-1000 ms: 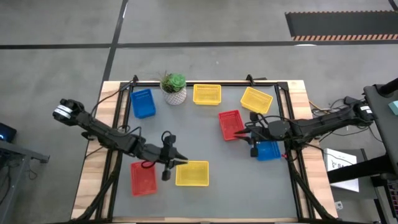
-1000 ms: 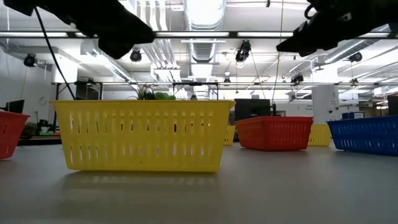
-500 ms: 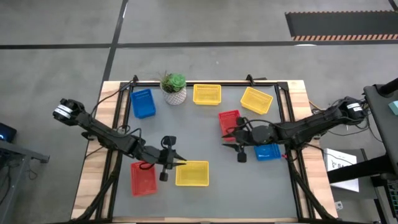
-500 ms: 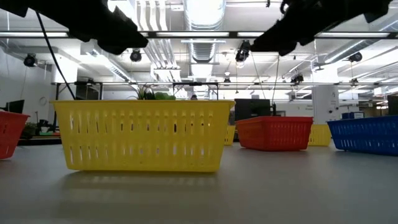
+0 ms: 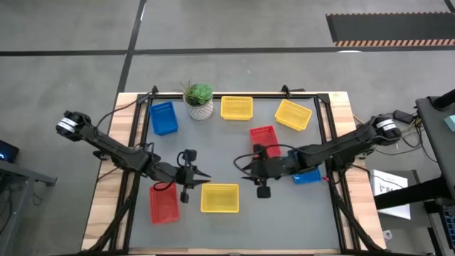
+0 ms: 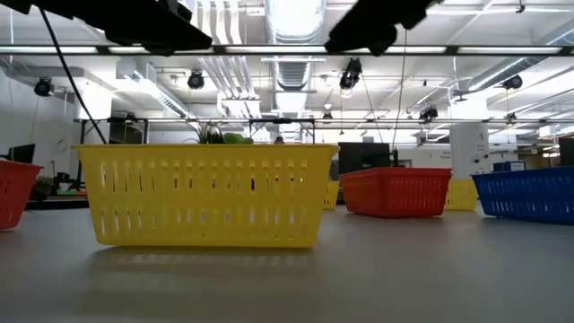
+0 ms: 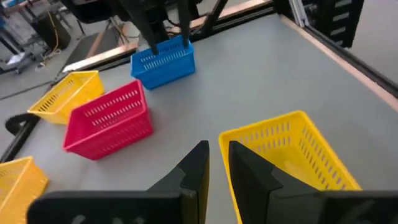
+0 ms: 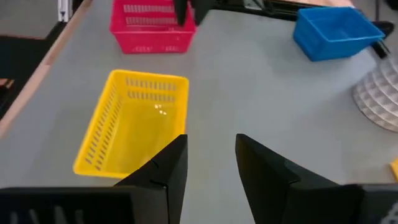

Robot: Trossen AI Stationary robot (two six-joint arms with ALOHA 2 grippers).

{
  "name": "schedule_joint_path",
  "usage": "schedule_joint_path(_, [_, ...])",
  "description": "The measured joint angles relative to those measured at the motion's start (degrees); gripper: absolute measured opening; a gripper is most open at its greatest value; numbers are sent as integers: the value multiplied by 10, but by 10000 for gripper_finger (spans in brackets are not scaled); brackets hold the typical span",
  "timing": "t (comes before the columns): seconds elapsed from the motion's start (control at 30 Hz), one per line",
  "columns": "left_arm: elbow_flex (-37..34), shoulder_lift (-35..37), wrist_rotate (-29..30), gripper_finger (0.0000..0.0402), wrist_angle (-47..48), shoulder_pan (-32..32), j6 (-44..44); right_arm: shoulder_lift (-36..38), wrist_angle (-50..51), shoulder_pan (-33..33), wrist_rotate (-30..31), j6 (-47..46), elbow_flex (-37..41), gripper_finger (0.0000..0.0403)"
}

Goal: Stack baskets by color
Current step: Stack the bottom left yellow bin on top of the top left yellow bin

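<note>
**Two grippers, one yellow basket, nothing held yet**

So here's where I'm at. My right gripper [image 5: 245, 168] hangs above bare table near the middle, fingers spread with a clear gap and nothing between them. My left gripper [image 5: 202, 178] hovers just off the front yellow basket [image 5: 219, 198], over its left end. Fingers there sit close together with only a thin slit between them, and they hold nothing either.

Where the baskets are: the front yellow one sits alone near the front edge, with a red basket [image 5: 163, 203] just to its left. Another red basket [image 5: 264, 140] is mid-table with a blue basket [image 5: 307, 174] near it on the right. A second blue basket [image 5: 163, 117] is at the back left beside the plant [image 5: 199, 99], and two more yellow baskets [image 5: 237, 107] and [image 5: 293, 114] lie along the back. I only see seven footprints from above, so some may already be nested. Can't say for sure.

Handling-wise, my guess is these are light thin plastic with slotted walls, a bit flexy and easy to skid on the table. I'd pinch one short-end wall at the rim, one finger inside and one outside. A squeeze on the slots midway down would probably just bend the wall.
</note>
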State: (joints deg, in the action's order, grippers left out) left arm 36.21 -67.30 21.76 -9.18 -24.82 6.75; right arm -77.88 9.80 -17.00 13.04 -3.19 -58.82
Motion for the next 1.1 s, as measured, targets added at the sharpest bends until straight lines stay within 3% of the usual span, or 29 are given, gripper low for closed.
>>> schedule_joint_path(0.17, [0,9,1,45,-3,0,1,-51,73,-4,-2,-68,-71,131])
schedule_joint_path(0.3, [0,8,1,45,2,1,14,-94,144,-4,-2,-123,-120,158])
schedule_joint_path(0.57, [15,33,29,45,6,1,140,-194,144,-3,-22,-114,-172,209])
schedule_joint_path(0.83, [5,92,28,45,7,0,140,-260,140,7,-45,-103,-201,202])
schedule_joint_path(1.1, [1,101,28,45,7,0,131,-289,131,20,-45,-103,-203,189])
